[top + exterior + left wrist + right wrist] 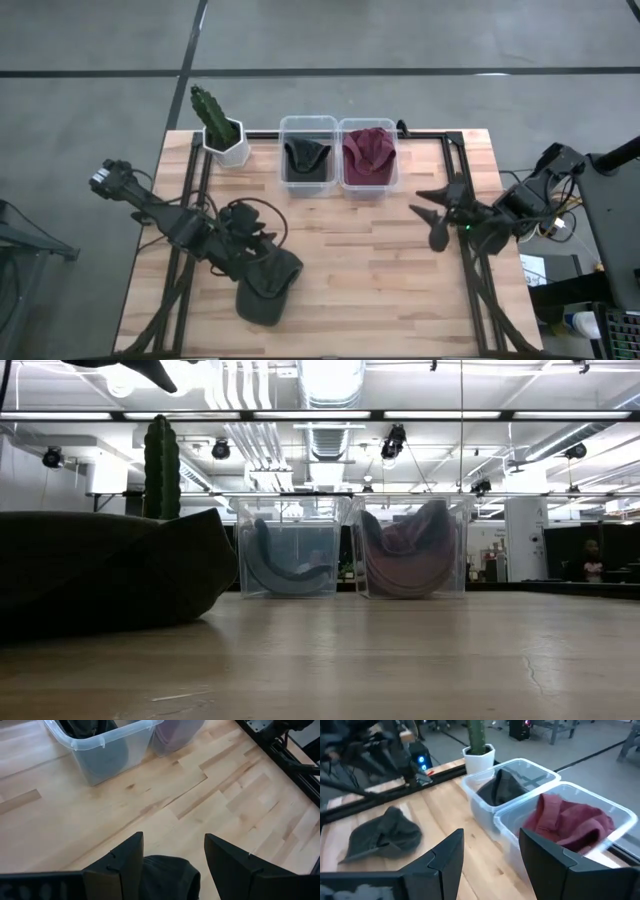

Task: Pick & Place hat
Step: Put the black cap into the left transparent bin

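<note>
A pale wooden table (380, 270) fills a workshop floor. Taking the dark hat (268, 290) as landmark, at the table's near edge: the left gripper (172, 857) hovers well above it, jaws part open and not yet around its crown, nothing held. The hat looks soft, light and floppy; a pinch on the crown fabric or brim edge should serve. Farther back stand two clear bins (308, 155), each holding a hat, and a potted cactus (218, 125). Well right, the right gripper (487, 852) is moving, parted and empty.
</note>
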Robot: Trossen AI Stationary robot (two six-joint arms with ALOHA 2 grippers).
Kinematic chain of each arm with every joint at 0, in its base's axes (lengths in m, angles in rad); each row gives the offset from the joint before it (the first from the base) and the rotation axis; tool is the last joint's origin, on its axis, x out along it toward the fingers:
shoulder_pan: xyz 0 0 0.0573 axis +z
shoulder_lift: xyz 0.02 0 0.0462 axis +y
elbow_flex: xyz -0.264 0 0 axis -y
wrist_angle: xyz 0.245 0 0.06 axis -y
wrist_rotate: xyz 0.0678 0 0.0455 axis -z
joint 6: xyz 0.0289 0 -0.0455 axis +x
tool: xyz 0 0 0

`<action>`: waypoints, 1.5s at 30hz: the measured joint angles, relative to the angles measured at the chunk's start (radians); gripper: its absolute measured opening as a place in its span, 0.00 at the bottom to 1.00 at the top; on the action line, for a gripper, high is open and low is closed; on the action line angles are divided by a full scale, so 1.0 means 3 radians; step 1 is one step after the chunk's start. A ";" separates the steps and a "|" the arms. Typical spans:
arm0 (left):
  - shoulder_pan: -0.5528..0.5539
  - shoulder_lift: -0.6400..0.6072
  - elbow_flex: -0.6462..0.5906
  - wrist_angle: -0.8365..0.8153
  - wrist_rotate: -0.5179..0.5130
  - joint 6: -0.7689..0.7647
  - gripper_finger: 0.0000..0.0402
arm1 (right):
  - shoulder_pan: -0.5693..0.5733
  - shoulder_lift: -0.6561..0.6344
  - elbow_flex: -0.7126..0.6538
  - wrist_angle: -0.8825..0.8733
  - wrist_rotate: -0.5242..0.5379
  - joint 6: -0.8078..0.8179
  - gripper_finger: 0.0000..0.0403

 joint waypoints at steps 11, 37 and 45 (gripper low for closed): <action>0.0003 0.0010 -0.0003 -0.0011 -0.0002 0.0024 0.50 | 0.0004 -0.1080 -0.1062 0.1216 0.0037 -0.0554 0.40; -0.0092 0.0269 -0.0004 -0.0128 0.0825 -0.0857 0.50 | 0.0004 -0.1972 -0.2110 0.2592 0.0016 -0.1238 0.34; -0.0219 0.0493 -0.0008 -0.0545 0.1102 -0.1331 0.50 | 0.0004 -0.1972 -0.2115 0.2592 0.0016 -0.1237 0.32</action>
